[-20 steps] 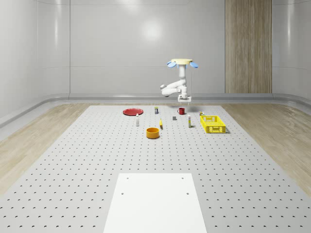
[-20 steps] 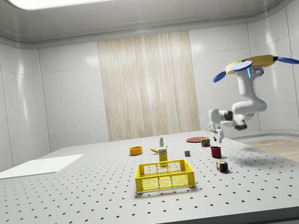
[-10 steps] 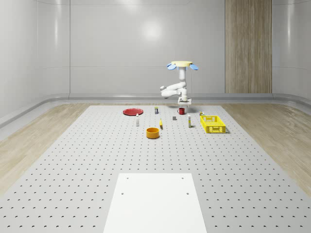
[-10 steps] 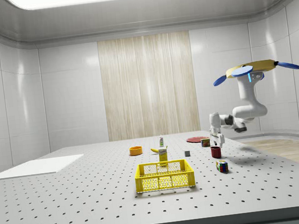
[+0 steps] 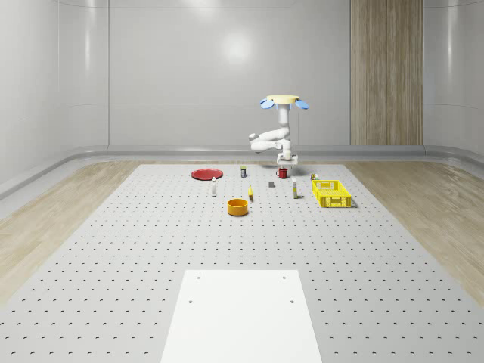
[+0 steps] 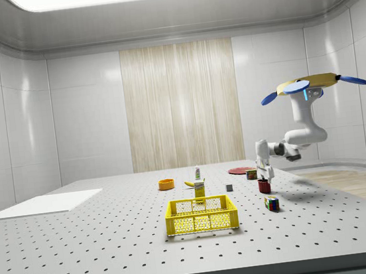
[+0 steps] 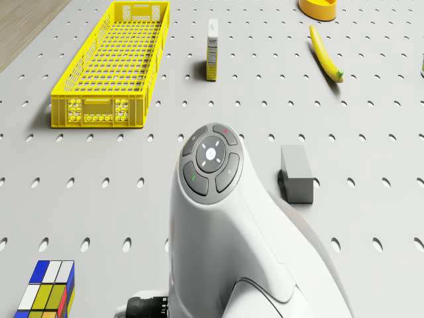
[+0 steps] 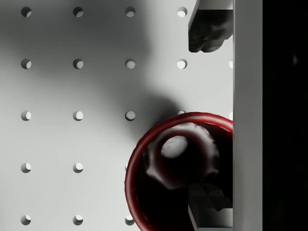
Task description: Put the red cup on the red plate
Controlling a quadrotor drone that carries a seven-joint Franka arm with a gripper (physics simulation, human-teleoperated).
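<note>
The red cup point(image 5: 283, 173) point(image 6: 264, 186) stands upright on the perforated table, right of the red plate point(image 5: 206, 174) point(image 6: 239, 170) in the whole-scene view. The drone point(image 5: 283, 99) point(image 6: 310, 83) hovers above the cup, its arm bent down. My gripper point(image 5: 286, 160) point(image 6: 265, 177) hangs just over the cup, pointing down. The wrist view looks into the cup point(image 8: 175, 168): my gripper point(image 8: 207, 120) is open, one finger point(image 8: 208, 29) outside the rim and the other point(image 8: 209, 204) over the cup's inside. Nothing is held.
Around the cup lie a grey block point(image 7: 296, 173), a colour cube point(image 7: 46, 291), a small carton point(image 7: 212, 40), a banana point(image 7: 324, 56) and a yellow crate point(image 5: 331, 193) point(image 7: 112, 63). An orange bowl point(image 5: 238, 206) sits nearer. A white pad point(image 5: 242, 314) lies at the table's near end.
The drone has sunk a little and the arm has lowered, bringing the gripper from well above the cup down to just over its rim. The cup has not moved.
</note>
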